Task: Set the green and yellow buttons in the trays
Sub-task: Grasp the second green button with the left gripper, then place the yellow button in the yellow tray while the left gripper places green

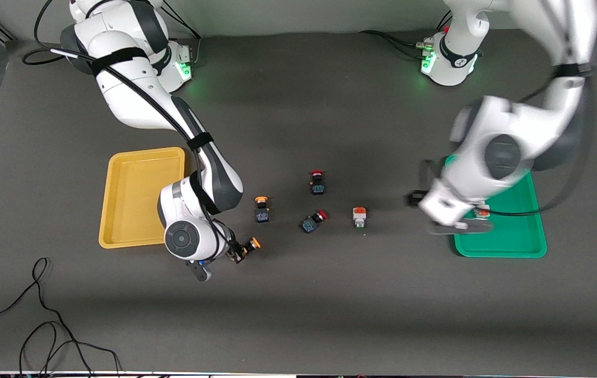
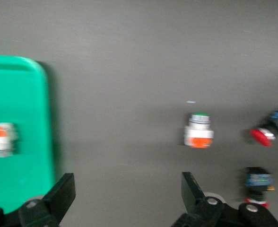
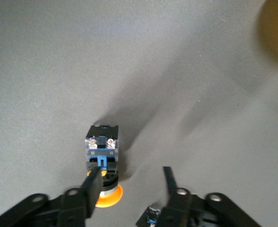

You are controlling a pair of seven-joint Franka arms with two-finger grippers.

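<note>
Counting what lies in the trays, the job looks about a quarter done: one white-bodied button [image 2: 2, 137] rests in the green tray [image 1: 519, 249], while the yellow tray [image 1: 119, 157] shows only bare floor. The other white-bodied button [image 1: 359, 216] sits on the table, between the green tray and the two red-capped switches [image 1: 317, 182], which the task leaves alone. One yellow-capped button [image 1: 262, 207] stands on the table toward the yellow tray, and a second yellow-capped button [image 3: 102, 156] lies nearer the front camera, on its side. The right gripper [image 3: 132, 177] hangs low over that second one with its fingers spread; one finger overlaps the button's body, but nothing is clamped, so this pick appears only begun. The left gripper [image 2: 125, 182] is over the edge of the green tray, released and empty, with its fingers wide apart. The right arm's wrist covers a corner of the yellow tray in the front view, and the left arm hides part of the green tray, so a button tucked there cannot be ruled out.
</note>
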